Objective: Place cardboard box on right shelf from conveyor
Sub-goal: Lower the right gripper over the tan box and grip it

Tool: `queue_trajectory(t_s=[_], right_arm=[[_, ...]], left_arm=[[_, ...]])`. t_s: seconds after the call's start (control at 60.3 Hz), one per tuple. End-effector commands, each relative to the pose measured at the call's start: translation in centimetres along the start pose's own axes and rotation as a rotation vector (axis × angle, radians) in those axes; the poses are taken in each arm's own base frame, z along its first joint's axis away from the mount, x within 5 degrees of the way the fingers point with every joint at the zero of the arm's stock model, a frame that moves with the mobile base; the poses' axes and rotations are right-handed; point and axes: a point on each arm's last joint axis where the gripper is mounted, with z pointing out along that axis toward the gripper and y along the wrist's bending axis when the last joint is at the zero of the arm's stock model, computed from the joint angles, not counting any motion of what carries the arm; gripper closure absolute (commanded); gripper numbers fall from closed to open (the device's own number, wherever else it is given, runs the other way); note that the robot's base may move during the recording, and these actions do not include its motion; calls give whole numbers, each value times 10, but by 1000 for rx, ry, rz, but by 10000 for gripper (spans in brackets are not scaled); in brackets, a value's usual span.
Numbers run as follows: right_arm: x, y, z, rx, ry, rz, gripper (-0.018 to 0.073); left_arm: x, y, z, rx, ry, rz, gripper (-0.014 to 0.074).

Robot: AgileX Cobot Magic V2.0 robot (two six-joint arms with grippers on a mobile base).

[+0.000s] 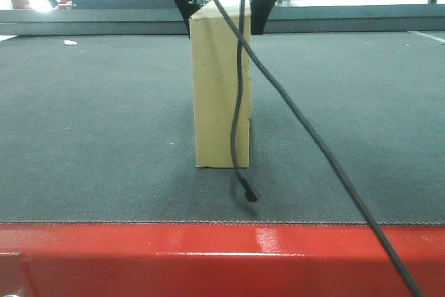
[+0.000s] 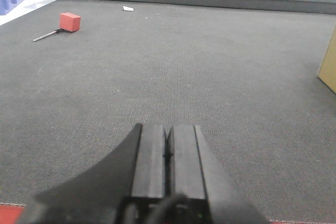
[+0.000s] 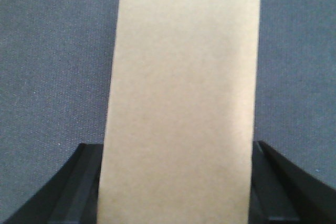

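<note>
The cardboard box point(image 1: 217, 81) is a plain tan slab standing upright on the dark grey conveyor belt point(image 1: 90, 116), behind the belt's red frame edge point(image 1: 139, 255). My right gripper point(image 1: 221, 27) comes down over its top, one black finger pressed on each narrow side. In the right wrist view the box point(image 3: 181, 98) fills the gap between both fingers, with the right gripper point(image 3: 176, 153) shut on it. My left gripper point(image 2: 168, 140) is shut on nothing, low over the belt to the left. An edge of the box point(image 2: 329, 69) shows at its right. The right shelf is out of view.
A black cable point(image 1: 240, 123) hangs down in front of the box, and a second cable point(image 1: 334, 165) runs diagonally to the lower right. A red block on a metal rod point(image 2: 69, 21) and a white scrap point(image 2: 127, 8) lie on the far left of the belt.
</note>
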Motion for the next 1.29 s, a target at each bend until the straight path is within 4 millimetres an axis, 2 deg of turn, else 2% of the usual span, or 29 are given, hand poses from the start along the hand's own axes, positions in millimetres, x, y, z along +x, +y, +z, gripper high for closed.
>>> queue_trajectory(t_s=[0.0,0.066,0.116,0.414,0.663,0.746,0.912,1.044,1.276], right_arm=[[-18,-11,-35,-77,-97,37,397],[-20,-13,-36,-86,-94,31,475],[-22,-17,-39,-93,-97,19,498],[-35,-47,-81,-125,-178,-168,499],[-28,-91,-113,-102,-229,-225,499],[-18,-108,-113,-97,-237,-212,499],[5,-145,-130,-131,-343,-166,499],[36,-178,-142,-136,-421,-126,499],[98,-212,-163,-162,-569,-143,499]], left_arm=[[-6,0,-1,5,-91,-5,712],[-6,0,-1,5,-91,-5,712],[-6,0,-1,5,-91,-5,713],[-6,0,-1,5,-91,-5,713],[-6,0,-1,5,-91,-5,713],[-6,0,-1,5,-91,-5,713],[-6,0,-1,5,-91,-5,712],[-6,0,-1,5,-91,-5,713],[-6,0,-1,5,-91,-5,713]])
